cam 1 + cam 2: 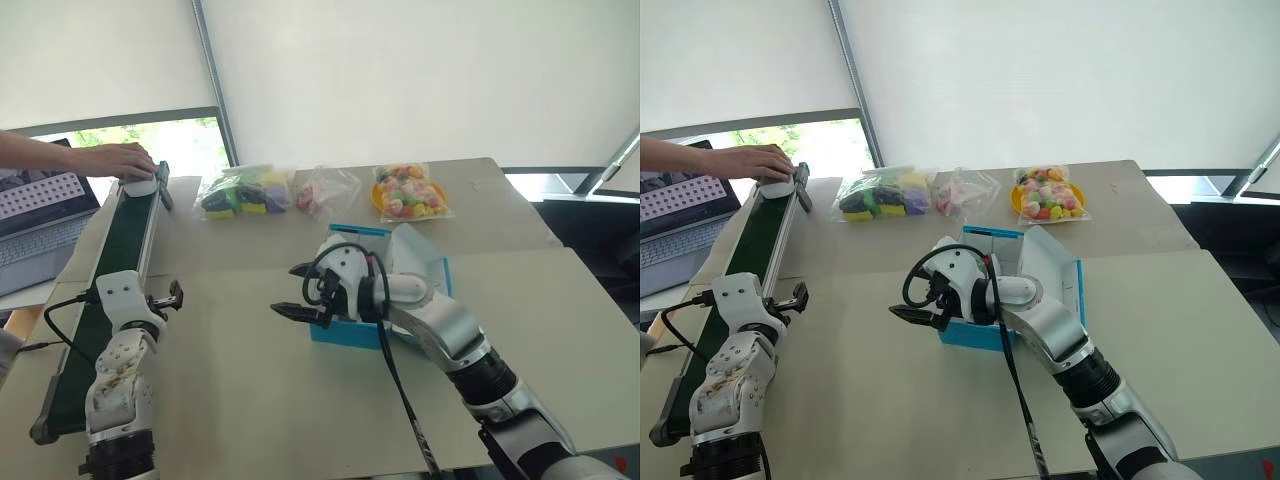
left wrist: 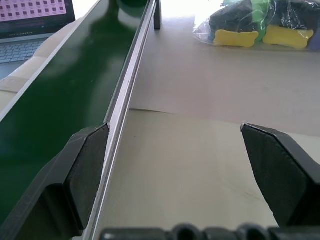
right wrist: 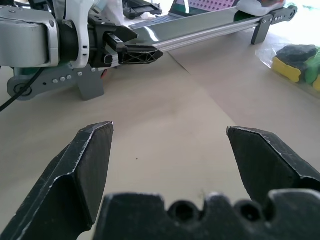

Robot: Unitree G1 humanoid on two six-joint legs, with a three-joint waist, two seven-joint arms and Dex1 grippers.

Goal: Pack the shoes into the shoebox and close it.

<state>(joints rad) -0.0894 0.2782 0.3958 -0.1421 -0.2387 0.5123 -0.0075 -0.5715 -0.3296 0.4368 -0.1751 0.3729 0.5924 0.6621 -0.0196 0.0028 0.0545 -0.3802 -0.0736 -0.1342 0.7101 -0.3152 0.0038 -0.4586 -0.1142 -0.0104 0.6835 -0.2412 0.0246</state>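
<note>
The turquoise shoebox [image 1: 343,333] stands open at the table's middle, its lid [image 1: 424,262] raised at the right. My right arm reaches across it and hides most of the inside. My right gripper [image 1: 292,291] hovers open just left of the box, pointing left, with nothing between its fingers [image 3: 92,165]. One white shoe [image 1: 140,186] lies at the far end of the green conveyor [image 1: 118,245] under a person's hand [image 1: 115,160]; the shoe [image 3: 256,5] also appears in the right wrist view. My left gripper [image 1: 166,297] is open and empty beside the conveyor's right rail.
Clear bags of colourful items [image 1: 243,192] lie along the table's far side, with a yellow plate of sweets [image 1: 408,192] to their right. A laptop [image 1: 40,215] sits at the far left. Bare tabletop [image 1: 230,380] lies between my two arms.
</note>
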